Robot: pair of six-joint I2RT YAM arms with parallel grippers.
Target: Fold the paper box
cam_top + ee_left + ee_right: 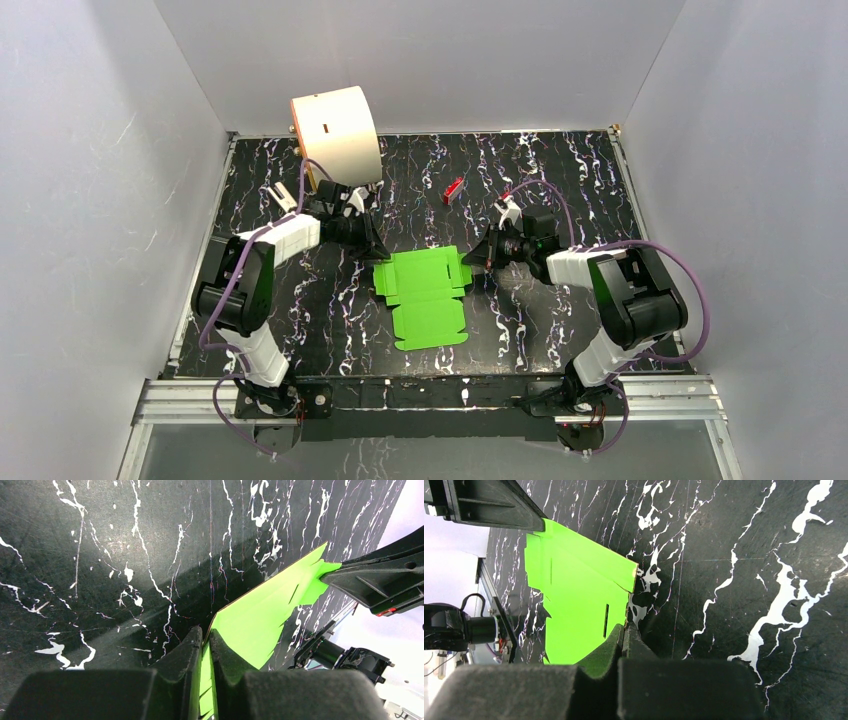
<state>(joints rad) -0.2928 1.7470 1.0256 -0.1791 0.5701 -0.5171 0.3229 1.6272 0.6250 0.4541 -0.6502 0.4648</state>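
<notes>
Right jaw tight on paper box [425, 290], left still closing

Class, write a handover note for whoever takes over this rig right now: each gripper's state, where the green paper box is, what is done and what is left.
The left gripper is closing on the paper box, at its far left corner.
The right gripper is shut on the same sheet's far right edge.
The paper box is an open creased sheet, mid-table between the arms.
Done: the right grip is on, the left is still closing.
Left: all the folding; no flap looks folded over yet.
</notes>
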